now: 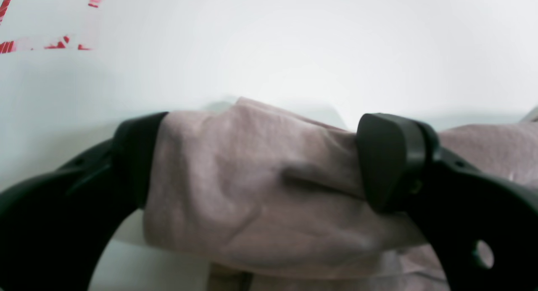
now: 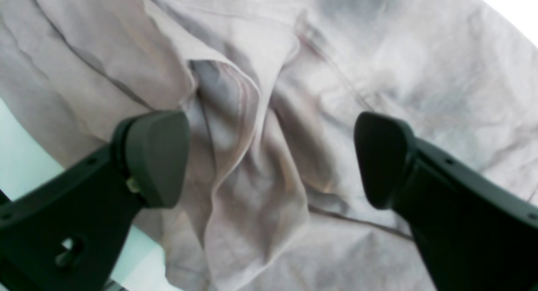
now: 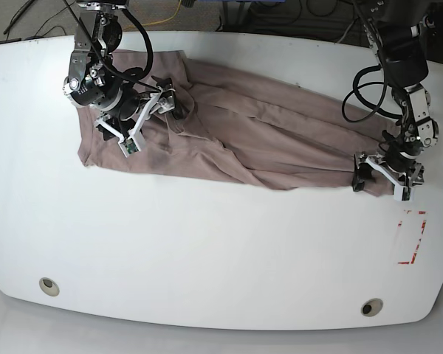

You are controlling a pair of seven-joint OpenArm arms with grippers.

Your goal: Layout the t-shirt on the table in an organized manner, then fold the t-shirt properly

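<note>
Stretching across the far half of the white table [image 3: 207, 251], the mauve-brown t-shirt [image 3: 244, 133] lies as a long, rumpled band running from the far side down toward the red tape rectangle [image 3: 411, 237], not yet spread flat. The left gripper [image 3: 374, 175] sits at the band's end nearest the tape, its jaws spread wide with a bunched edge of cloth lying between the pads [image 1: 388, 160] but not pinched. The right gripper [image 3: 156, 99] hangs over the opposite end, jaws likewise parted above a heap of overlapping folds, holding nothing. To lay the shirt out well, I judge each gripper should settle on a single outer edge, a hem corner or a sleeve, rather than a thick wad, close firmly, and then draw apart low over the table so the layers slide open instead of dragging along twisted. Taking only one layer seems the hard part, since the thin fabric is doubled over itself. Which end is collar and which is hem cannot be told; sleeves and neckline are buried in folds. The left wrist view is blurred, and whether the pads touch the cloth there is uncertain.
</note>
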